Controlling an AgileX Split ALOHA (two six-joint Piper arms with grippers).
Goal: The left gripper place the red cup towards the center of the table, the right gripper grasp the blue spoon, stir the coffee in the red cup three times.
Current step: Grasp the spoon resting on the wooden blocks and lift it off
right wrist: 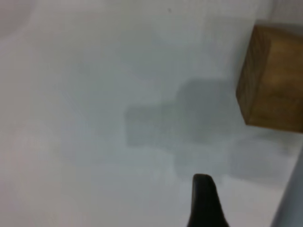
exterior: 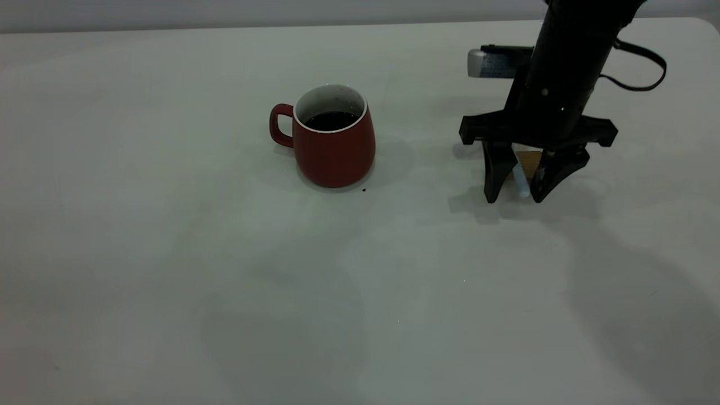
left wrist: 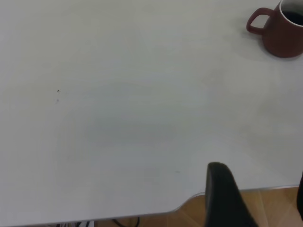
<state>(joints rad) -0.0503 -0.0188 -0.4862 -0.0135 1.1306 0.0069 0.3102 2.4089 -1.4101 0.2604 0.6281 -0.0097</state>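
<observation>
Red cup (exterior: 333, 147) sits upright on the white table (exterior: 169, 253), about mid-table, handle pointing away from the right gripper (exterior: 513, 197). Coffee (exterior: 331, 120) inside is dark, sitting well below the white rim. Tiny dark speck on table just beside cup base.

Right gripper is well apart from the cup, on the side opp. the handle, pointing down w/ fingertips at or just above the table. Jaws parted, straddling the blue spoon (exterior: 521, 180): pale blue handle shows between the two fingers, leaning close to one of them; can't tell if either finger touches it. Tan wooden block (exterior: 529, 162) sits right behind the spoon, also betw. the fingers; right wrist view shows the same block (right wrist: 272, 78) resting on the table.

Left gripper (left wrist: 255, 198): far from the cup, near the table edge, only one dark finger (left wrist: 225, 196) clearly in left wrist view, nothing held; open or closed can't tell. Cup (left wrist: 279, 29) visible far off in that view.
</observation>
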